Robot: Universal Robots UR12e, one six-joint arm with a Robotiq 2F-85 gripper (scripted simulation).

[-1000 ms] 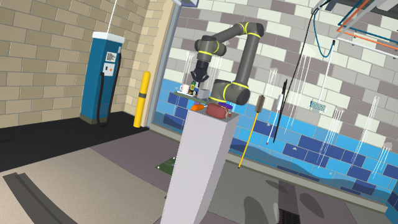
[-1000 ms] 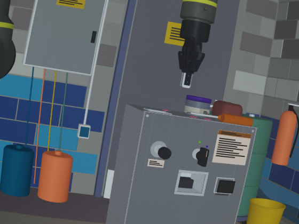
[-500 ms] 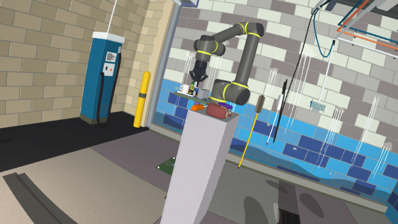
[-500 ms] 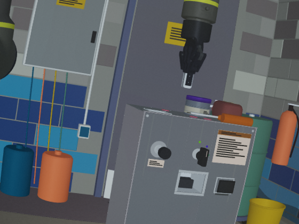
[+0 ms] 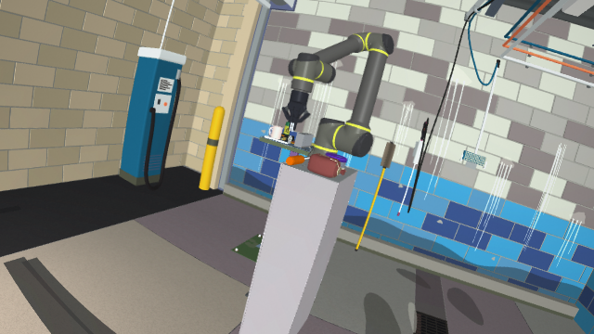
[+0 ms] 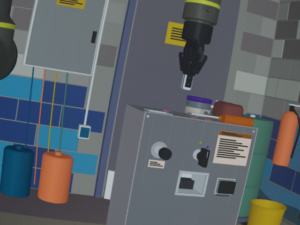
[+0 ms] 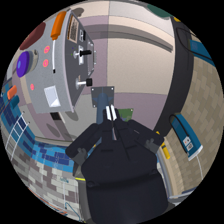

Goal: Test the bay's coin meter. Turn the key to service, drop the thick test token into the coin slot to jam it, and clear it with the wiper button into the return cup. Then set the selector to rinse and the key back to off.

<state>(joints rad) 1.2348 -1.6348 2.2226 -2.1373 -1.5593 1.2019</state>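
Observation:
The grey coin meter box (image 6: 184, 166) stands on a tall pedestal (image 5: 297, 241). Its front carries a round black knob (image 6: 165, 153), a black key lever (image 6: 203, 157), a recessed coin slot (image 6: 191, 183) and a dark square button (image 6: 226, 187). Several pink tokens (image 7: 46, 56) lie on the box top, next to a white recessed cup (image 7: 52, 96). My gripper (image 6: 188, 81) hangs above the box top, beyond its front side. It is closed and holds nothing.
On the box top sit a purple-lidded jar (image 6: 198, 105), a dark red pouch (image 6: 228, 108) and an orange-handled screwdriver (image 6: 235, 120). A yellow bucket (image 6: 266, 211) stands low on the right. A green drum (image 6: 258, 160) stands behind the box.

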